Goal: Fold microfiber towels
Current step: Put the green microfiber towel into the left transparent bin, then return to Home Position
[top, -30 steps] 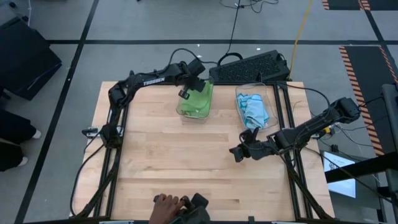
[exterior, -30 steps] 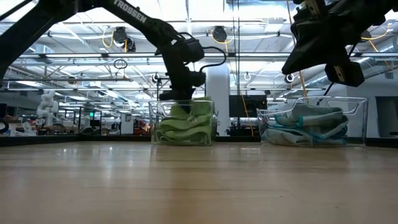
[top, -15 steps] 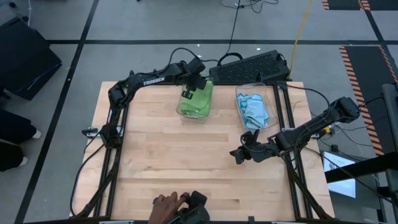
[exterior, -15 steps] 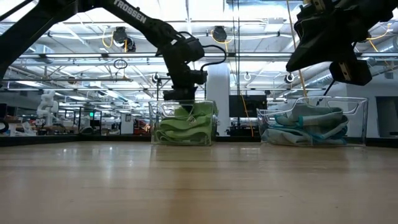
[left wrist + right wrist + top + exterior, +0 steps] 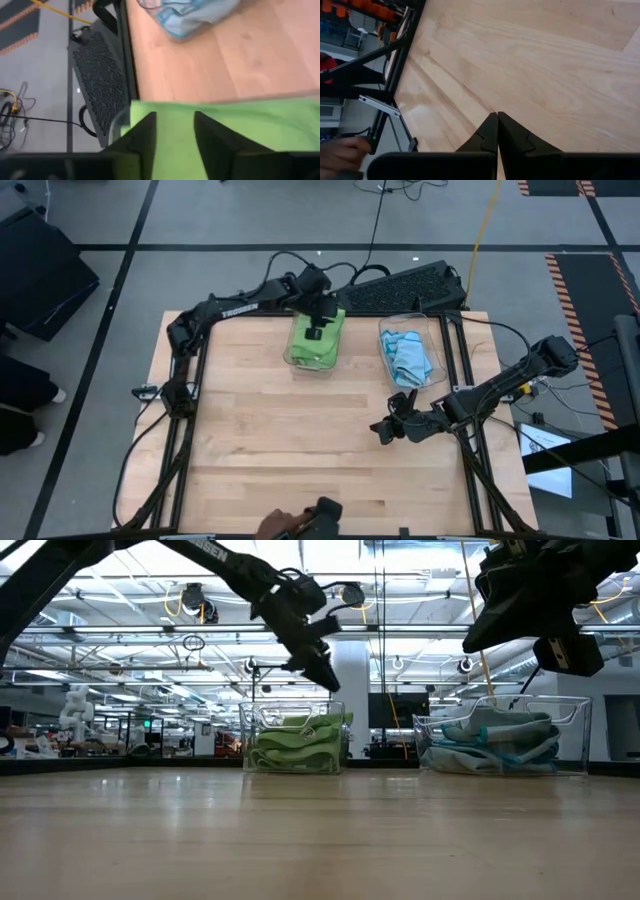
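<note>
Lifted clear now, my left gripper [image 5: 314, 333] has risen out of the green bin [image 5: 296, 361] it was dipped into a second ago and swung to hang over the pile, its fingers [image 5: 145, 137] parted with nothing between them. From my wrist I see only green towels [image 5: 260, 125] below the gap, so whatever I was pinching seems to have been let go, though the blur there makes me unsure.

The green towels [image 5: 318, 341] lie heaped in their bin at the far middle of the table [image 5: 260, 440], and the blue towels [image 5: 409, 356] sit bunched in a second clear bin [image 5: 575, 735] just to the right. My right gripper [image 5: 380, 426] waits well above the bare wood just right of the middle, fingers [image 5: 492, 131] pressed together and empty.

If I go down again and close too shallow, I think I would snag only a fold and drag the heap up with it, or tip the light bin by catching its wall. The bin's sides crowd any approach from the side.

A black case lies beyond the far edge, cables trail past it, and a person's hand [image 5: 272, 526] rests at the near edge, clear of both arms for now.
</note>
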